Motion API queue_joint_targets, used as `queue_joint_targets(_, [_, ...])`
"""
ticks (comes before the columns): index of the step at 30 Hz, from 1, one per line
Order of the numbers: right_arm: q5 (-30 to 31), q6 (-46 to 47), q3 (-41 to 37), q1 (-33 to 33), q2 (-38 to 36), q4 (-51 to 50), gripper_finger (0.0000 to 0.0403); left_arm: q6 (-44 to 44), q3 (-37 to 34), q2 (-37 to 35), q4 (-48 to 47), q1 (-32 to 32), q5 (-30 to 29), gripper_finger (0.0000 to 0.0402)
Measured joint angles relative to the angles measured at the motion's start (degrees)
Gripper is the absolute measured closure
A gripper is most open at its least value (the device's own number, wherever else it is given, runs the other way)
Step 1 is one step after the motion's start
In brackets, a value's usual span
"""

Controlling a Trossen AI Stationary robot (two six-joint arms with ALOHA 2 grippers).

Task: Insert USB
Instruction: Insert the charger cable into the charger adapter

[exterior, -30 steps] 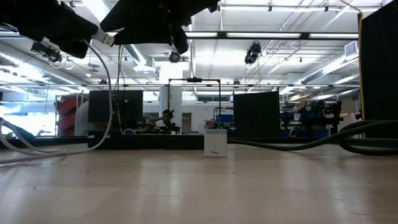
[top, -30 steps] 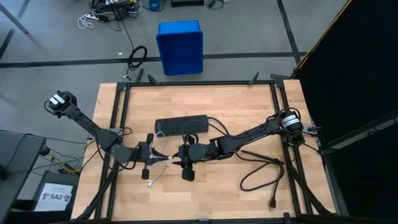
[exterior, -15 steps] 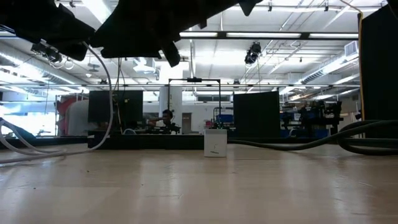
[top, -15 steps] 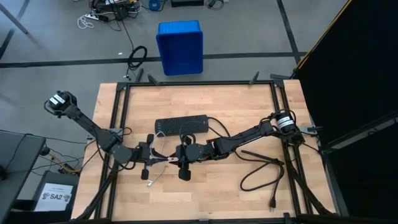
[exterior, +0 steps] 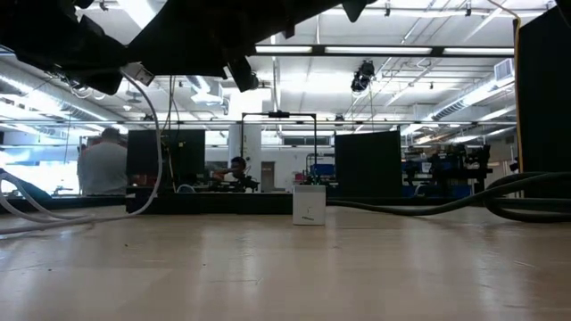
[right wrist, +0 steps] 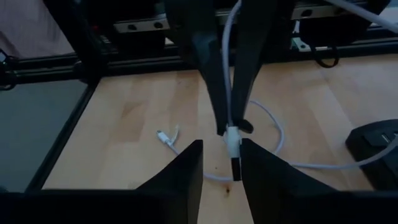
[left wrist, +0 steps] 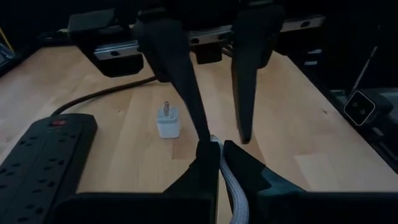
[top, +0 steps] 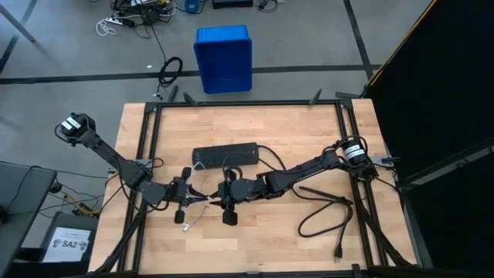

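Observation:
The USB cable (top: pixel 202 198) is thin and whitish-grey. Its plug (right wrist: pixel 232 135) is lifted, held out by my left gripper (left wrist: pixel 221 149), which is shut on the cable. My right gripper (right wrist: pixel 222 143) faces it from the table's right and is open, with one finger on each side of the plug tip (left wrist: pixel 215 138); I see no touch. The rest of the cable hangs down and loops on the wood, where its other end (right wrist: pixel 166 137) lies. A small white cube adapter (left wrist: pixel 168 122) stands on the table with its prongs up. My left gripper pinches the braided cable (left wrist: pixel 229 180) between its two fingers just behind the plug, which sticks out past the fingertips (right wrist: pixel 214 93). The fingers come from the table's left, slanting down, and lie along the cable. The plug end is lifted clear, and the slack cable (exterior: pixel 157 134) hangs to the table.
A black power strip (top: pixel 225 156) lies just beyond the grippers, toward the far edge. Its thick black cord (top: pixel 324 208) coils on the table's right part. A dark frame rail (top: pixel 147 147) rims the table. People sit in the room behind (exterior: pixel 103 165).
My right gripper has moved a little toward the table's left, closing in on the plug held by my left gripper. It has stayed open. The cable's loop on the table has kept its place.

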Motion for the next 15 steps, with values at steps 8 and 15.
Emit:
queue_joint_targets(8, [0.7,-1.1,0.0,0.0,0.0,0.2,0.0364,0.0,0.0,0.0,0.4,0.0,0.0,0.0402])
queue_joint_targets(15, [0.9,-3.6,0.0,0.0,0.0,0.1,0.0399,0.3,0.0,0.0,0.4,0.0,-0.1,0.0402])
